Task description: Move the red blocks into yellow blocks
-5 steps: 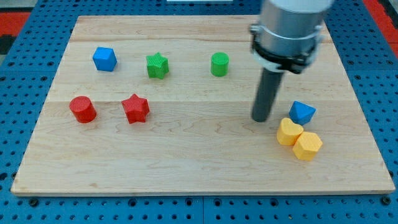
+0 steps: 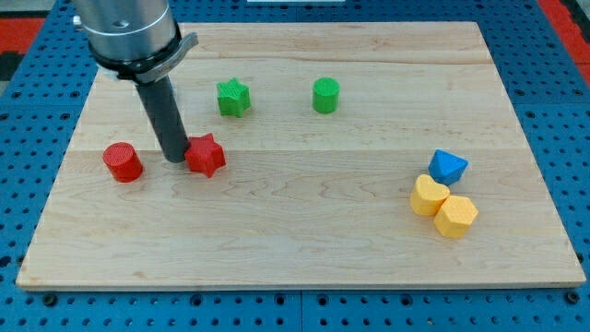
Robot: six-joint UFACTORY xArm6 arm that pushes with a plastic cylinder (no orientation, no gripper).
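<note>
surface (image 2: 304, 231): pale wooden board of joined planks, grain running side to side, lying flat on a blue perforated base (image 2: 562, 304) that shows at the view's left, right and bottom edges. a strip of red (image 2: 28, 23) shows at the view's top left corner and another at the top right; what it belongs to cannot be made out.

end effector: dark straight rod below a grey cylindrical housing (image 2: 124, 28), with no jaws to open or close, gripping nothing. my tip (image 2: 175, 159) sits on the surface, touching or just beside the left edge of the red star block (image 2: 206, 155), between it and the red cylinder block (image 2: 122, 162).

task items, red: the star and the cylinder, both in the view's left half, a little apart, with the rod between them.

task items, yellow: yellow heart-like block (image 2: 429, 195) and yellow hexagonal block (image 2: 455, 217), touching each other near the view's lower right, well apart from both red blocks.

other items: blue block (image 2: 448, 167), angular, touching or just beside the top of the yellow pair. green star block (image 2: 233, 97) and green cylinder block (image 2: 325, 95) stand in the upper middle, apart from each other.
</note>
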